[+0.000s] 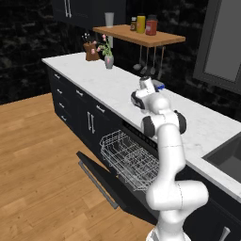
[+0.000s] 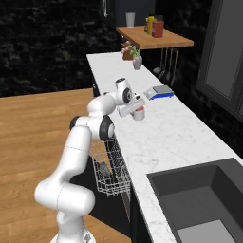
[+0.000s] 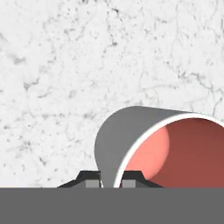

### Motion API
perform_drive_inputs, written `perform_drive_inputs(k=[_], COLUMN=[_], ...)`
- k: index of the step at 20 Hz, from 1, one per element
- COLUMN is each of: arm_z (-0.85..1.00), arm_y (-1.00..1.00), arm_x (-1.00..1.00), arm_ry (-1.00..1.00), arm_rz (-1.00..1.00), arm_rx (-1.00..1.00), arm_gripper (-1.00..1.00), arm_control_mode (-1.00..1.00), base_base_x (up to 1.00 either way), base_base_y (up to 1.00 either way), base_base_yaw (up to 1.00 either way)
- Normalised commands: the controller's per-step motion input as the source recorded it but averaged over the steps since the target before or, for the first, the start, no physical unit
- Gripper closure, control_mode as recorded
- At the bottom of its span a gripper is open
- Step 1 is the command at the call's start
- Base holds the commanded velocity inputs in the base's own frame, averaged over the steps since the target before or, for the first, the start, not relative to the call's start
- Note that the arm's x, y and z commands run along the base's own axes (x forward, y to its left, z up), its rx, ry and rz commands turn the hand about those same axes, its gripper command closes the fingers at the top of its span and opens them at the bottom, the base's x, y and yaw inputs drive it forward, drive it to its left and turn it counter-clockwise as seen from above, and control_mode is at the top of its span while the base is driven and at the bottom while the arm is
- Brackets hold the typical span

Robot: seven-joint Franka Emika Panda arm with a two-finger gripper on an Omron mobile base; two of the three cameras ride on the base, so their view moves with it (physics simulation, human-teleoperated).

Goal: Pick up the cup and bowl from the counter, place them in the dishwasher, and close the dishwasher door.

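- The gripper (image 3: 109, 183) was found closed on the rim of the cup (image 3: 131, 135).
- The cup (image 2: 138, 113) was observed at the counter (image 2: 180, 137), above the open dishwasher (image 1: 129, 160).

Looking down from behind, left and right, sharing the worktop (image 1: 113, 89) and arm; hand view looking very near the worktop.

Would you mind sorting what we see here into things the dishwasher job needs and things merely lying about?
Part of the job:
- cup, its wall pinched by the hand
- counter
- dishwasher, rack pulled out
- dishwasher door, open

Lying about:
- flower vase
- wooden shelf with jars
- sink
- hanging utensils
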Motion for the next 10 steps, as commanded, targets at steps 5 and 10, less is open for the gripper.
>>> perform_drive_inputs(k=[5, 10], arm_z=[0.12, 0.01], arm_y=[0.37, 0.59], arm_x=[-1.00, -1.00], arm_ry=[-0.01, 0.00], arm_rz=[0.00, 0.00], arm_rx=[0.16, 0.13], arm_gripper=[1.00, 1.00], arm_control_mode=[-1.00, -1.00], base_base_x=[0.00, 0.00], base_base_y=[0.00, 0.00], base_base_yaw=[0.00, 0.00])
